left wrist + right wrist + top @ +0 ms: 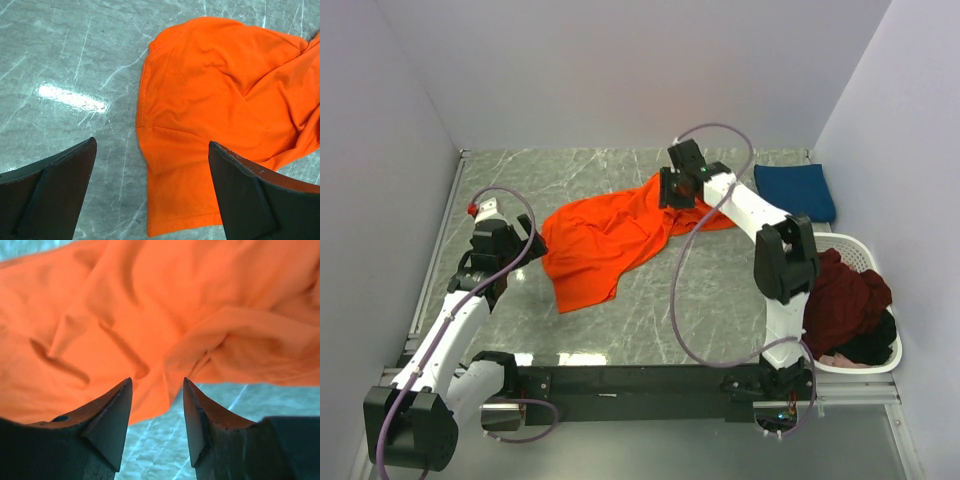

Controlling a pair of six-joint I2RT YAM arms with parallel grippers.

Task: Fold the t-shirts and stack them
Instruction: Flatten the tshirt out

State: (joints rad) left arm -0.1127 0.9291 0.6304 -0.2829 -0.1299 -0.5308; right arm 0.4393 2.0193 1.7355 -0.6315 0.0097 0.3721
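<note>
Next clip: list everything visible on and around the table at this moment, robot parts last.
orange t-shirt: 1, bright orange, crumpled, mid-table
navy t-shirt: 1, dark blue, folded, far right corner
maroon t-shirt: 1, dark maroon, heaped in the basket
black cloth: 1, black, in the basket beside the maroon one
basket: 1, white, right edge of the table
table: 1, grey marbled top
left arm: 1, white and black, near left
right arm: 1, white and black, reaching to the far side
left gripper: 1, black, open, over the orange t-shirt's left edge
right gripper: 1, black, open, at the orange t-shirt's far right end
</note>
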